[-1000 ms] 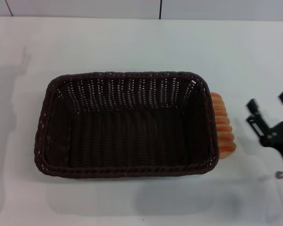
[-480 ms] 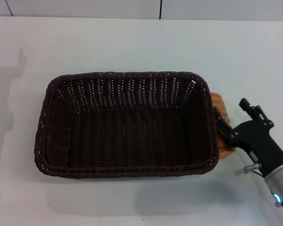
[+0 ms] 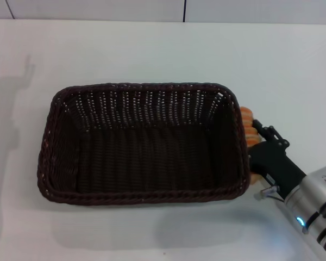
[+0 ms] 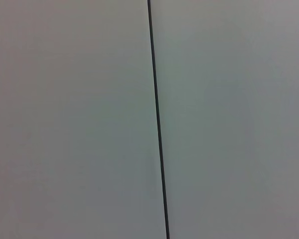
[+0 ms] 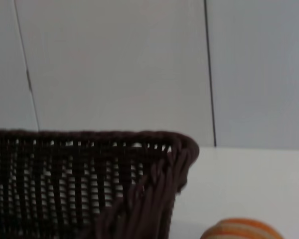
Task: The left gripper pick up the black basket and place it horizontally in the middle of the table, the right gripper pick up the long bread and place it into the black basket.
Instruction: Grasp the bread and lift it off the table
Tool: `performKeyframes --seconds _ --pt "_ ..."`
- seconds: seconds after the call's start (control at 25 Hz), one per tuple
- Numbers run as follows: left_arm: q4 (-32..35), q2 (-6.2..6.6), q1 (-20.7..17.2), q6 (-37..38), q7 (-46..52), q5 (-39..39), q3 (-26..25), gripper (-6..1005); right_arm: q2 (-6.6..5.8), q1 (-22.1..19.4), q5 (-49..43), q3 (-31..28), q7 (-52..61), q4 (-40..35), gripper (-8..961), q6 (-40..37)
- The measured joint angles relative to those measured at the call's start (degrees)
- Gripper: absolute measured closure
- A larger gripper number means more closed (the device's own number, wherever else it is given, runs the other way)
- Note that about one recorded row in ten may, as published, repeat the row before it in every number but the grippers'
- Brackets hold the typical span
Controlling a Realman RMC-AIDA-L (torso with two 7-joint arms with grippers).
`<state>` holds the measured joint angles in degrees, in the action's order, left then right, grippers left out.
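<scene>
The basket [image 3: 144, 144] sits on the surface [image 3: 152, 49], long side across my view, roughly central, upright and empty; I judge the first half of the task complete. The left gripper is not visible in the head view, and its wrist camera shows only a pale wall with a dark seam, so I take that arm to be parked clear of the work; its jaws are open. The bread [image 3: 246, 120] lies on the surface against the outside of the basket's right end wall, only its far end showing beyond the right gripper [image 3: 259, 136]. That gripper is down at the bread, hard by the basket's right rim, with one finger visible on the outer side of the loaf. I cannot tell from these views whether the jaws are clenched on the bread or merely straddling it; the contact is hidden by the gripper body. The right wrist view confirms the position: the basket's corner fills the near field and the top of the bread [image 5: 241, 229] shows just beside it. Remaining, in my judgement: secure the loaf, lift it clear of the rim, carry it over the wall and release it inside. The chief risk is the tight clearance against the wicker, where a finger could catch or shove the basket.
</scene>
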<state>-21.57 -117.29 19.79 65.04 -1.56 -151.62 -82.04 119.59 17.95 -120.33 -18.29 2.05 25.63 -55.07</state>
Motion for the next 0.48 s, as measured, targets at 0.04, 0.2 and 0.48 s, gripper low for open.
performKeyframes --seconds 0.04,0.2,0.48 --pt "0.01 -0.02 0.03 0.00 0.00 -0.02 0.02 208 -0.06 0.18 0.04 -0.09 0.00 0.18 184 1.10" --pt "0.03 -0.13 0.08 0.16 0.00 -0.08 0.04 209 0.18 -0.60 1.41 -1.26 0.12 0.30 215 2.31" --pt "0.04 -0.20 0.10 0.32 0.00 -0.18 0.02 209 -0.02 -4.82 5.11 -2.01 -0.29 0.10 290 -6.52"
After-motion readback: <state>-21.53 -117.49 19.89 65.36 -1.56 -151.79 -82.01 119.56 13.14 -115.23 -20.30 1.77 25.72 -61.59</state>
